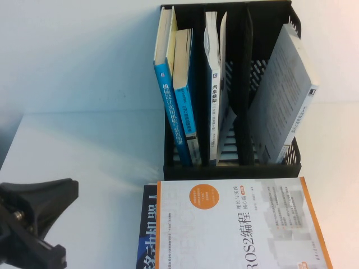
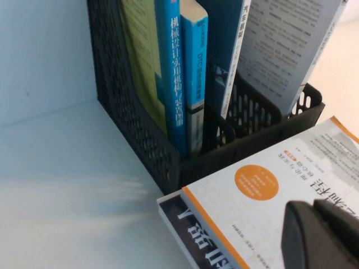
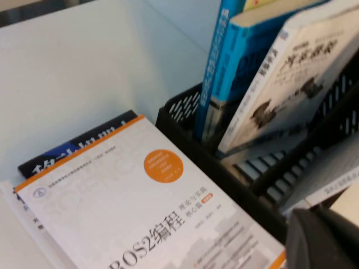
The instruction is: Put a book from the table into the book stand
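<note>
**Everything else sitting around on the desk**

Front and centre there's a white ROS2 book (image 1: 238, 224) with an orange edge and an orange circle on the cover, lying flat. It's stacked on top of a dark book (image 1: 149, 230) with big white characters, which pokes out along one side.

Standing upright at one end there's a blue-spined book (image 1: 167, 95) with a yellowish cover and white Chinese lettering down the spine. A couple of slots over is a white-covered book (image 1: 216, 84) with black characters on its spine, leaning a bit. At the far end a grey book (image 1: 283, 95) tilts over hard against the side. Behind it all is a plain pale wall (image 1: 73, 50).
</note>
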Controlling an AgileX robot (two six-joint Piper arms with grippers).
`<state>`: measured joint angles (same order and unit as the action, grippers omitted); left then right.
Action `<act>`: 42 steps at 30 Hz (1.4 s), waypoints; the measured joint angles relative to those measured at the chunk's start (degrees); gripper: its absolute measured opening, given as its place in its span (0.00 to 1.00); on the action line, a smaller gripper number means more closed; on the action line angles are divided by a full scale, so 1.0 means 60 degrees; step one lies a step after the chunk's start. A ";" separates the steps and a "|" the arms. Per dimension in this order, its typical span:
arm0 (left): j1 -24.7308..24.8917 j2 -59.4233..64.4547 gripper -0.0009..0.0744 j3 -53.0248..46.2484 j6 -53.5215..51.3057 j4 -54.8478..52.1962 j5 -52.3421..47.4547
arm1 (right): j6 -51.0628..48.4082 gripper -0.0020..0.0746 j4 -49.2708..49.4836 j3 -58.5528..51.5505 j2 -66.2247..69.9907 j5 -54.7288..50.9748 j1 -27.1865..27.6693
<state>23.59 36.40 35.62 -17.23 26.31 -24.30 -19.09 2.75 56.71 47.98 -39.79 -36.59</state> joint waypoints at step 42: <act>-0.2409 -0.4444 0.01 -0.3225 -0.1151 -0.0129 0.1347 | 0.3883 0.02 -0.1880 -0.5075 -0.4199 -0.1023 0.0000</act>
<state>9.13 9.74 16.27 -24.13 25.54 -16.21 4.20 -8.53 26.26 22.79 -45.93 -36.59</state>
